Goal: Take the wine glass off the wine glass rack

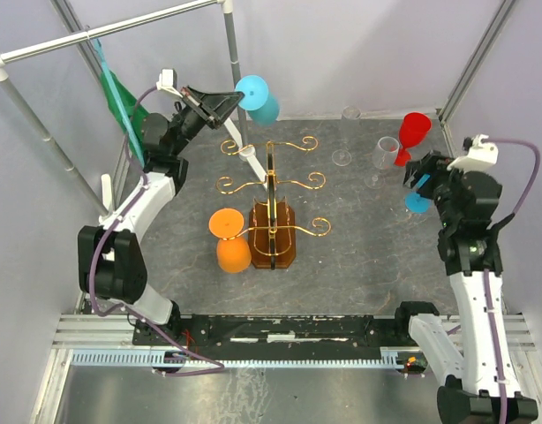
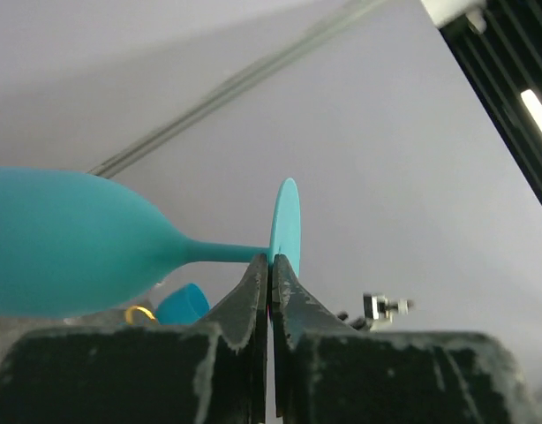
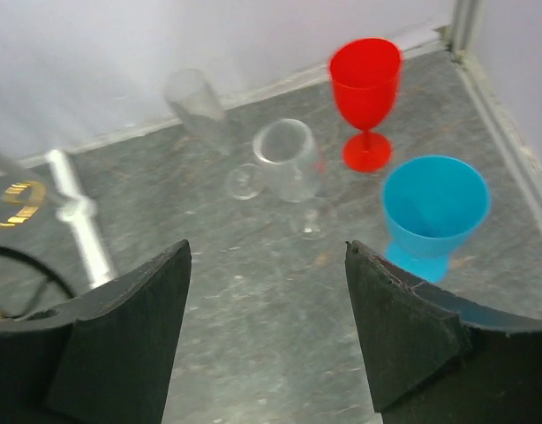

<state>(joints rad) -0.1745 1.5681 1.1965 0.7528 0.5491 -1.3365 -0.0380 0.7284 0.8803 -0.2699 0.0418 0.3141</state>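
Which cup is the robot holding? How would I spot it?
Find the left arm at the back left of the grey table. Its fingers pinch the round foot of a turquoise wine glass. Unlike the blue cup standing near the red goblet, it's sideways in the air.

- The wine glass rack [image 1: 271,208] stands mid-table, and its curled arms reach out left and right at three heights, barring any sideways pass.
- An orange glass [image 1: 229,238] hangs upside down from the rack's front left arm and closes off that low side.
- Behind and left of the rack a frame post [image 1: 232,53] comes down, and the left gripper [image 2: 271,265], clamped on a teal glass [image 1: 258,99], crowds it.
- Well right of the rack, a red glass [image 3: 365,84], a clear glass [image 3: 287,163] and a blue cup [image 3: 432,212] cluster under the spread-jawed right gripper [image 3: 267,256].
- Bare table [image 1: 342,265] lies in front of the rack and to its right.
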